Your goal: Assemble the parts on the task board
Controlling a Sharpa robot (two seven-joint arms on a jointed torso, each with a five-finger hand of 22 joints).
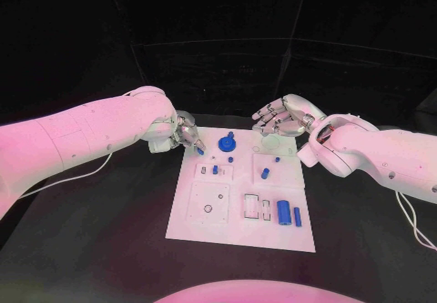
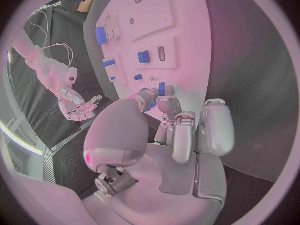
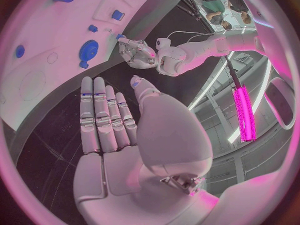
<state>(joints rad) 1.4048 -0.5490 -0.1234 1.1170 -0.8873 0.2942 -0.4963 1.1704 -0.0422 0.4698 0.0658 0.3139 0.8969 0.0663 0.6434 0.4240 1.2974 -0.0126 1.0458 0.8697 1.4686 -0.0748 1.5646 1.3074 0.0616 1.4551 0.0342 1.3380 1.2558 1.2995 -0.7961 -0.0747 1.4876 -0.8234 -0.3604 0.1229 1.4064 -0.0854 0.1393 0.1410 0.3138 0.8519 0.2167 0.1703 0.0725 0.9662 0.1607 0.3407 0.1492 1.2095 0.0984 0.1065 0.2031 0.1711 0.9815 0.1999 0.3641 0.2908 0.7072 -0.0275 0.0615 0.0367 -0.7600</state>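
The white task board (image 1: 239, 218) lies in the middle of the black table. My left hand (image 1: 185, 135) hovers over its far left corner and pinches a small blue peg (image 1: 199, 150) between thumb and a finger; the left wrist view shows this peg (image 2: 161, 88) at the fingertips, just above the board (image 2: 181, 40). My right hand (image 1: 283, 117) floats over the far right edge, fingers apart and holding nothing; in the right wrist view its fingers (image 3: 100, 117) lie straight. A round blue part (image 1: 228, 146) sits on the board between the hands.
More blue parts stand on the board: small pegs (image 1: 215, 169), a block (image 1: 265, 173), a cylinder (image 1: 284, 212) and a bar (image 1: 298, 216) near the front right. Bare black table surrounds the board on all sides.
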